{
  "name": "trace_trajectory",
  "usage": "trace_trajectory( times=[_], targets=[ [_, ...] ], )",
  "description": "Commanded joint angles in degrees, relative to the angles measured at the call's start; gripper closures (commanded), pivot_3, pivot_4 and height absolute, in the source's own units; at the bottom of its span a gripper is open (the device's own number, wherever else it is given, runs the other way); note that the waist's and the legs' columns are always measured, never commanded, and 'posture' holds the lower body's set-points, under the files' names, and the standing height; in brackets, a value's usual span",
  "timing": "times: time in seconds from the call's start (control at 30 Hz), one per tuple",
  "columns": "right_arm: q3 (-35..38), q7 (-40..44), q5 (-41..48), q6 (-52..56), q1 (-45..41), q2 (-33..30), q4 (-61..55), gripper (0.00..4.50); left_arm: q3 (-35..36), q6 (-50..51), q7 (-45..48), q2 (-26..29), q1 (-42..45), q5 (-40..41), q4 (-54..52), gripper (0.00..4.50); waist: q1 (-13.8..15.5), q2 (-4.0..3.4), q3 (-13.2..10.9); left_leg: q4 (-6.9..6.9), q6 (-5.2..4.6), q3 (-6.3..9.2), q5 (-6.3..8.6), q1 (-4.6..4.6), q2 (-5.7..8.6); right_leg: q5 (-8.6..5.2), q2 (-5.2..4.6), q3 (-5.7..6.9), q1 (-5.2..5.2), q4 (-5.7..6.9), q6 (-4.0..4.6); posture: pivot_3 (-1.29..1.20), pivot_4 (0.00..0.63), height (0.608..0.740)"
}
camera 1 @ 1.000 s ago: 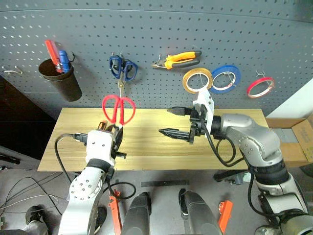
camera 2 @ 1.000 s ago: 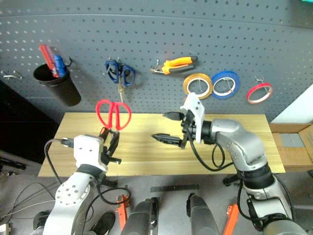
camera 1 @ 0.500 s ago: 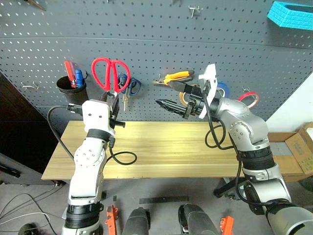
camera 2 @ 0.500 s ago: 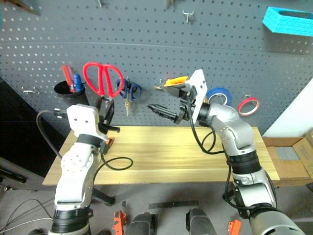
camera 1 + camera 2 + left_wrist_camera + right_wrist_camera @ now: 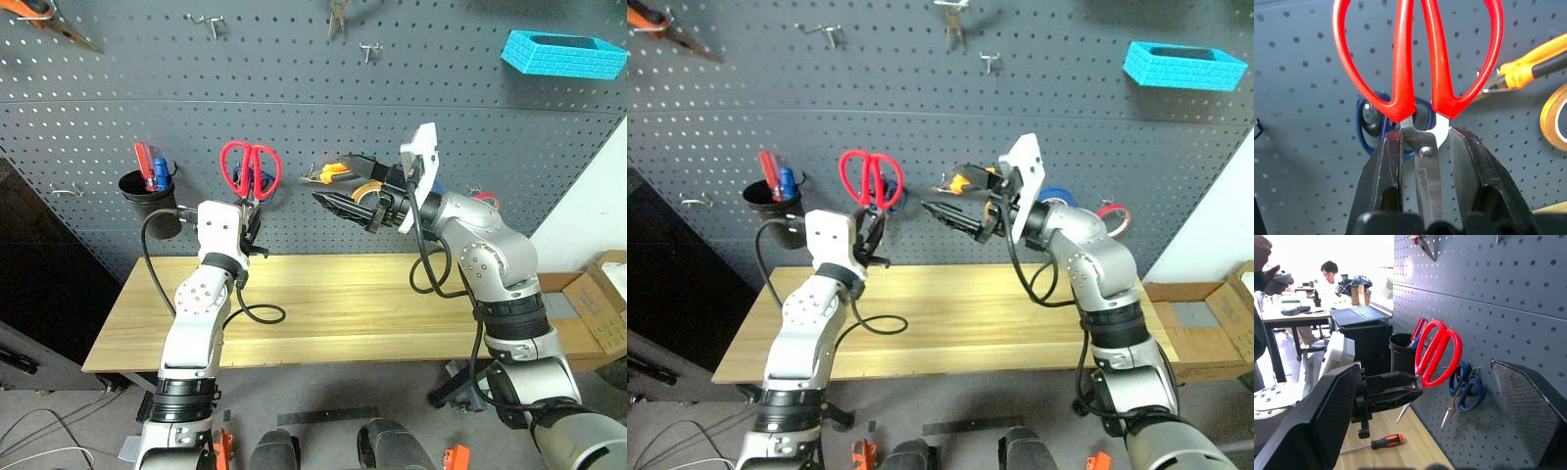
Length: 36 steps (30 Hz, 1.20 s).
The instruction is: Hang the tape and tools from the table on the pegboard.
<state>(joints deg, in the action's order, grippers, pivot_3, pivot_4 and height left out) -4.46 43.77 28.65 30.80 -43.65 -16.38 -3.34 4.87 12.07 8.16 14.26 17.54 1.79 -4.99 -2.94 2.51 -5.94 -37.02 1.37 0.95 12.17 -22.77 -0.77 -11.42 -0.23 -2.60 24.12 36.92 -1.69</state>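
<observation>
The red-handled scissors (image 5: 250, 168) stand handles-up in front of the pegboard (image 5: 294, 117), clamped at the blades just under the pivot by the left pincer (image 5: 247, 217); in the left wrist view the two black fingers (image 5: 1388, 166) press the steel blades from both sides. Directly behind the red loops hang the blue-handled scissors (image 5: 1371, 117) on their hook. At about three o'clock from the red scissors, the orange-handled pliers (image 5: 328, 172) hang on the board, partly covered by the right pincer (image 5: 348, 191), which points toward the left arm with its jaws spread wide and nothing between them. Past the right forearm, the red tape (image 5: 1114, 216) peeks out against the board at three o'clock, beside a blue roll (image 5: 1058, 199). At nine o'clock from the scissors, a black cup (image 5: 147, 188) holds red and blue screwdrivers (image 5: 149, 166). On the surface (image 5: 343, 313) below, the right wrist view shows the orange-and-black screwdriver (image 5: 1378, 442) lying flat under the left pincer. A blue basket (image 5: 563, 54) sits high on the board at two o'clock.
</observation>
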Motion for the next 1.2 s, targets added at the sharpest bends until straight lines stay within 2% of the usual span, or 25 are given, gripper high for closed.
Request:
trace_trajectory(
  times=[0.03, 0.2, 0.73, 1.2],
  targets=[
    [0.4, 0.2, 0.1, -0.8, 0.0, -0.3, -2.6, 0.00, 0.8, -0.8, -1.8, 0.3, -0.3, -1.5, -1.2, 3.51, -0.2, -0.01, 0.2, 0.00, 0.00, 0.00, 0.00, 0.00, 0.00, 0.01, 0.00, 0.00, 0.00, 0.01, -0.02, -0.04, 0.000, 0.740],
    [0.3, 0.2, -0.1, -0.4, 0.4, -0.3, -3.3, 0.00, 0.1, 3.8, -2.6, 0.5, 0.0, -2.5, 0.9, 3.51, -0.3, -0.13, 0.8, 0.01, 0.00, 0.01, 0.00, -0.01, 0.00, 0.05, 0.00, 0.00, 0.00, 0.00, -0.08, -0.05, 0.001, 0.740],
    [-0.1, -0.3, -0.4, -0.1, 1.2, -0.3, -4.2, 0.00, 0.2, 8.2, -2.6, 1.5, 4.4, -3.3, 7.2, 3.51, -0.6, -0.17, 1.0, 0.02, 0.00, 0.08, 0.00, 0.01, 0.01, 0.02, 0.03, 0.03, 0.00, 0.03, -0.04, -0.05, 0.009, 0.740],
    [-0.3, -0.9, -0.3, 0.3, 1.3, 0.1, -4.7, 0.00, -0.7, 7.7, -3.9, 1.3, 13.1, -4.8, 19.7, 3.51, -0.7, -0.17, 1.0, 0.02, 0.00, 0.09, 0.00, 0.01, 0.01, 0.02, 0.03, 0.03, -0.01, 0.03, -0.05, -0.06, 0.013, 0.740]
  ],
)
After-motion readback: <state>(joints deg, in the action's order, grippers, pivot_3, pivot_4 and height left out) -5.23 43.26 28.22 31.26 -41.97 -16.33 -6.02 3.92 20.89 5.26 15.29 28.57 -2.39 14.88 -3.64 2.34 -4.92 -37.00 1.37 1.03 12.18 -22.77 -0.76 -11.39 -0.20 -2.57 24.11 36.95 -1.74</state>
